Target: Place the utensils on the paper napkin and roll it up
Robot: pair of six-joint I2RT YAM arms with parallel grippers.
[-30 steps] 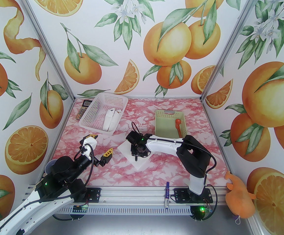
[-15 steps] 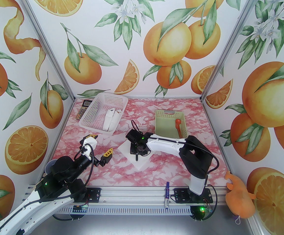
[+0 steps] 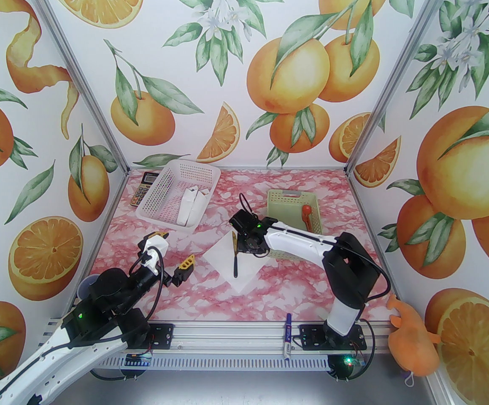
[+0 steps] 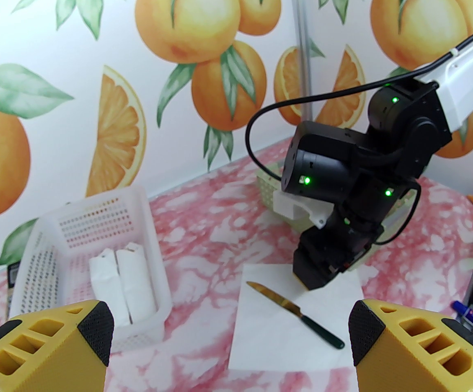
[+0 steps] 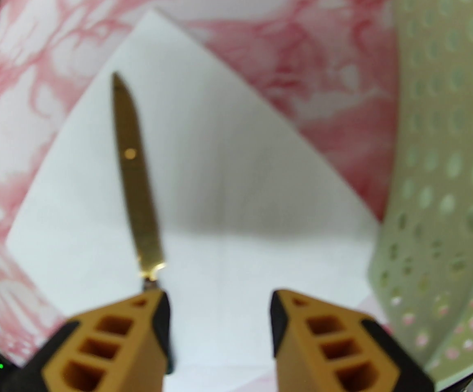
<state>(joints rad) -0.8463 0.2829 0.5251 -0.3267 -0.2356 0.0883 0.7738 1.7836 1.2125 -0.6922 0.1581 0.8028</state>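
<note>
A white paper napkin (image 3: 244, 281) lies in the middle of the table. On it rests a knife (image 3: 235, 255) with a gold blade and a dark handle, one of the utensils, free of both grippers. My right gripper (image 3: 246, 249) hovers over the napkin's far right edge, open, nothing between its fingers. In the right wrist view the knife (image 5: 134, 170) runs away from the left fingertip of that gripper (image 5: 220, 304) across the napkin (image 5: 228, 178). An orange-red utensil (image 3: 306, 215) lies in the green basket (image 3: 278, 213). My left gripper (image 3: 173, 249) stands wide open, left of the napkin.
A white basket (image 3: 160, 192) at the back left holds rolled napkins (image 3: 191, 207), with a calculator (image 3: 141, 188) beside it. A blue-and-white marker (image 3: 287, 336) lies at the front rail. An orange plush (image 3: 409, 336) hangs at the right, and a purple cup (image 3: 83, 289) sits behind the left arm.
My right gripper has opened, left the knife lying on the napkin, and drawn back and right toward the green basket. The left arm has not moved.
</note>
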